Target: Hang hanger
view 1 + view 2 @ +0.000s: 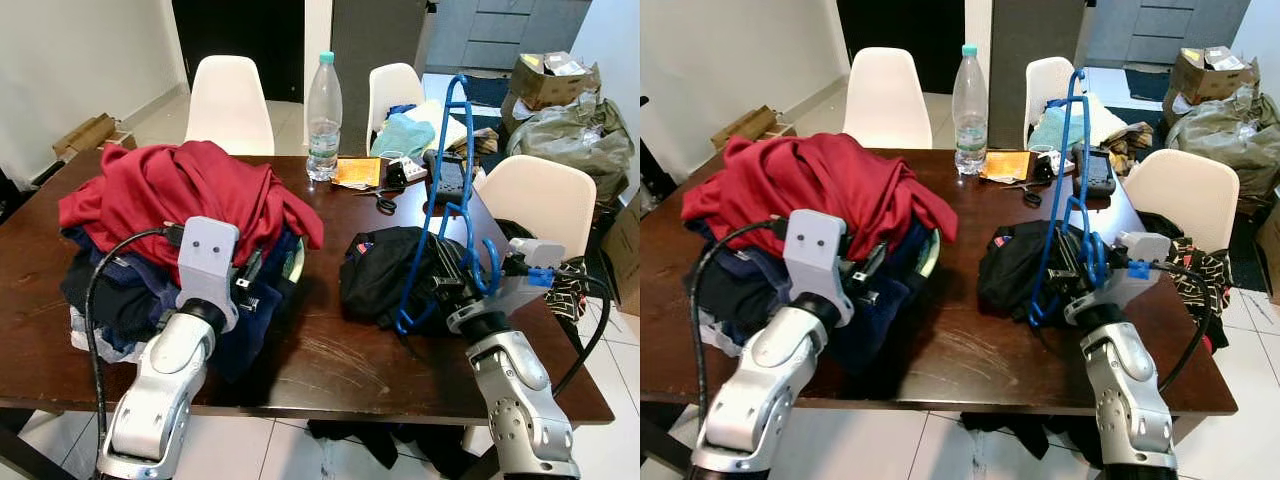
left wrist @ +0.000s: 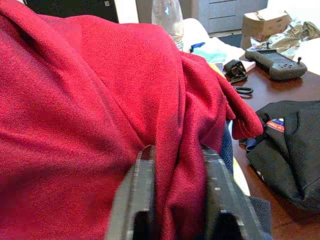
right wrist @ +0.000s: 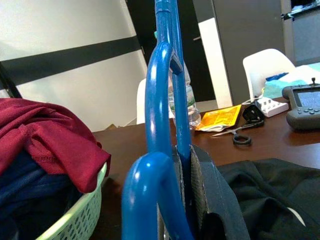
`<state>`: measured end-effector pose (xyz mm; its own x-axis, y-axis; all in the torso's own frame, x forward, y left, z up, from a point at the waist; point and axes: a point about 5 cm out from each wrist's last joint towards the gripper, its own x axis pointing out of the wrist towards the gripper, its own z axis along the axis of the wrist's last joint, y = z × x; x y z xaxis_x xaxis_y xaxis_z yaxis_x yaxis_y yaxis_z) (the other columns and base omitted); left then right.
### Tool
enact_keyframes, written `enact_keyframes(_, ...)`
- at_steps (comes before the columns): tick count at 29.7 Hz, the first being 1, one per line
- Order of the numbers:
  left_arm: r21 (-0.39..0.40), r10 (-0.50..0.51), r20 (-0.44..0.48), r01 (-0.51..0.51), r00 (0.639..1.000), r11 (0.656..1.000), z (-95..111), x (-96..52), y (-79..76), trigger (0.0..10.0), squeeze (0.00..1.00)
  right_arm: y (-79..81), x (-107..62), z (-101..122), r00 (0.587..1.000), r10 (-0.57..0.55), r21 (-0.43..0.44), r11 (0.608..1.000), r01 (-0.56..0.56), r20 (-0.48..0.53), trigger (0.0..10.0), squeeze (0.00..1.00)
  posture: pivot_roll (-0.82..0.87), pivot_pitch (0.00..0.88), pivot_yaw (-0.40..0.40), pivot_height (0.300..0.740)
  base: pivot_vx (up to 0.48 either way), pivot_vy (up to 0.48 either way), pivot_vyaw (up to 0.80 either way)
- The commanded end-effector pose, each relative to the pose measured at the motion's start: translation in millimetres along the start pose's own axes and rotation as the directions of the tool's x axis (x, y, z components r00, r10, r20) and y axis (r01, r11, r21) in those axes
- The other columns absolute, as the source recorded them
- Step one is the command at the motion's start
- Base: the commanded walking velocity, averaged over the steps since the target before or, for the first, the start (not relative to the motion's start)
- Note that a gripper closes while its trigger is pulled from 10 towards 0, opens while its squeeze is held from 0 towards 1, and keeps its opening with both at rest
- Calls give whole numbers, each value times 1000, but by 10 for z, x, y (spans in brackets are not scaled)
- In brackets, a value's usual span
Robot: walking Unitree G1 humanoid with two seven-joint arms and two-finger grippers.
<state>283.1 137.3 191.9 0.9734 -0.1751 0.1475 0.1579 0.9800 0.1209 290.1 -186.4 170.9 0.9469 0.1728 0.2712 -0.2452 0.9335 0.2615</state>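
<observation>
hanger: blue plastic hanger (image 1: 447, 190), standing near upright over the table's (image 1: 330, 365) 3 o'clock side, hook end low by the gripper, long bar rising toward 12 o'clock.
right gripper: right gripper (image 1: 452, 285) clamped on the hanger's lower curved section; jaws closed on the plastic, seen clearly from the wrist.
left gripper: left gripper (image 2: 177, 195) pushed into the red garment (image 1: 185, 190) at 9 o'clock; a fold sits between the fingers (image 2: 142, 185), looks pinched, jaws closed on cloth.
handling: judged light, rigid, thin tube; smooth plastic, so it could pivot in the jaws if swung fast. Not fragile, but long lever above the grip.
grip point: current hold near the bend looks sound; a straight run beside the curve resists twisting best.
nearby: black garment (image 1: 385, 270) just beside the hanger foot; water bottle (image 1: 323, 115) at 12 o'clock, well apart.
</observation>
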Motion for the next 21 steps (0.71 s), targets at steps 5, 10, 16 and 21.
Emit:
enact_keyframes(5, 32, 34, 12, -34, 999, 999, 51, 28, 101, 0, 0, -24, -31, -5, 1000, -13, -11, 1000, 13, -10, 10000, 0, 122, 64, -3, 740, 0, 0, 0)
enact_keyframes(10, -50, -15, 86, 20, 996, 999, 225, 165, 112, 0, 0, -27, -24, -18, 1000, -18, -7, 1000, 18, -11, 10000, 0, 130, 56, -11, 740, 0, 0, 0)
enact_keyframes(16, -124, -220, 374, 283, 901, 951, 1032, 583, -67, 0, 0, -5, 33, -44, 1000, -11, -3, 1000, 11, -13, 10000, 0, 129, 41, -15, 740, 0, 0, 0)
enact_keyframes(21, -84, -248, 527, 340, 813, 937, 1634, 758, -87, 0, 0, -29, 55, -22, 1000, -19, -10, 1000, 19, -4, 10000, 0, 116, 29, -8, 740, 0, 0, 0)
